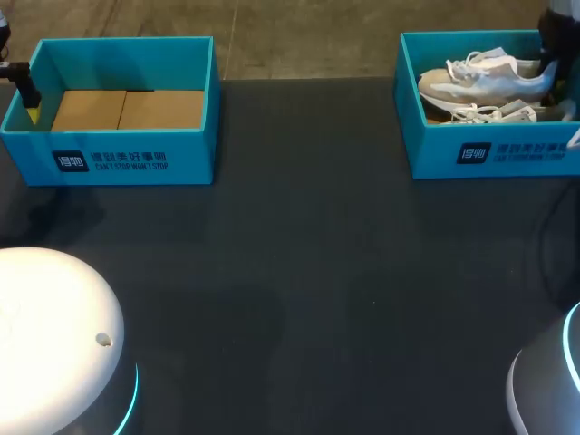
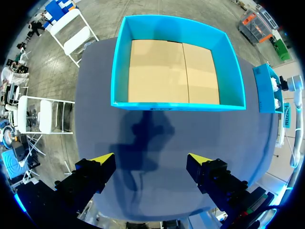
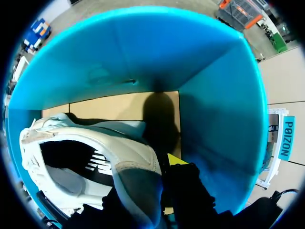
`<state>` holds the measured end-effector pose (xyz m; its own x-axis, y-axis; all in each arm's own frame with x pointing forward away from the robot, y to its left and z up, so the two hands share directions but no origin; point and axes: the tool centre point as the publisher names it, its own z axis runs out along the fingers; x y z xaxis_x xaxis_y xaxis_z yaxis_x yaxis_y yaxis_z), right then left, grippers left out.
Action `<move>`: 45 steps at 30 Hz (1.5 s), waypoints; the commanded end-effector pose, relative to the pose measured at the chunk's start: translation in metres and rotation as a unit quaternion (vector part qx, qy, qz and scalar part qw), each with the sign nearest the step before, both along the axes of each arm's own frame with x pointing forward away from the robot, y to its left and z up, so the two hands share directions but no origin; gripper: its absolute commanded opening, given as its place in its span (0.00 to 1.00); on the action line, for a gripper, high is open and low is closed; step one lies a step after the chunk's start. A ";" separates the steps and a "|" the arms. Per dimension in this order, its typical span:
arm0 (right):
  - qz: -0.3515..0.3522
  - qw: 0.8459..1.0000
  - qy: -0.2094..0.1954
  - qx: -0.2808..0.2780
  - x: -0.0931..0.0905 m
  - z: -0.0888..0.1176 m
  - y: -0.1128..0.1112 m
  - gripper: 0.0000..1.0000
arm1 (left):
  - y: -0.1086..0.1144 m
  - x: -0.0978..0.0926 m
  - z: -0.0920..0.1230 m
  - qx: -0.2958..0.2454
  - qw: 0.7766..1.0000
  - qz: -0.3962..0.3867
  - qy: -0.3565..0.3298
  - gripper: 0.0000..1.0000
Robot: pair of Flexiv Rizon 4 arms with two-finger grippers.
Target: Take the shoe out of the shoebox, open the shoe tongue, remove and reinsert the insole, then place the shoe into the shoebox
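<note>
white rounded arm base (image 1: 54,335) fills the near left corner; another is cut off at the near right. the right gripper (image 3: 164,174) sits inside the shoebox (image 1: 489,154), at the heel of the white shoe (image 1: 485,80) and largely hidden by it; i cannot tell whether it grips. the left gripper (image 2: 150,160) hangs wide open, holding nothing, over the dark worktop (image 1: 299,272). ahead of it stands the left box (image 1: 118,159), with a cardboard floor.

White shoe (image 3: 121,150) inside teal shoebox (image 3: 143,57), heel nearest, brown cardboard floor (image 3: 119,107) beyond
</note>
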<state>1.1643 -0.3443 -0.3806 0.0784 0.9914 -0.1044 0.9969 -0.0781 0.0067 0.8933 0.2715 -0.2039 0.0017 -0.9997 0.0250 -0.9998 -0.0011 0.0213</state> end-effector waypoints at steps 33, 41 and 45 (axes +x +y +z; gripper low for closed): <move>-0.003 1.000 -0.010 0.014 0.009 0.005 0.011 1.00 | 0.000 -0.001 0.000 0.001 1.000 0.000 -0.001 1.00; 0.006 0.999 -0.029 0.011 0.006 0.035 0.016 1.00 | 0.000 -0.001 0.000 0.001 1.000 0.000 -0.001 1.00; 0.011 0.999 -0.037 0.011 0.003 0.051 0.017 1.00 | 0.000 -0.001 0.000 0.001 1.000 0.000 -0.001 1.00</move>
<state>1.1832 -0.3285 -0.3454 0.0631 0.9953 -0.0734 0.9965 -0.0588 0.0591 0.8933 0.2715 -0.2040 0.0017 -0.9997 0.0250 -0.9998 -0.0012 0.0212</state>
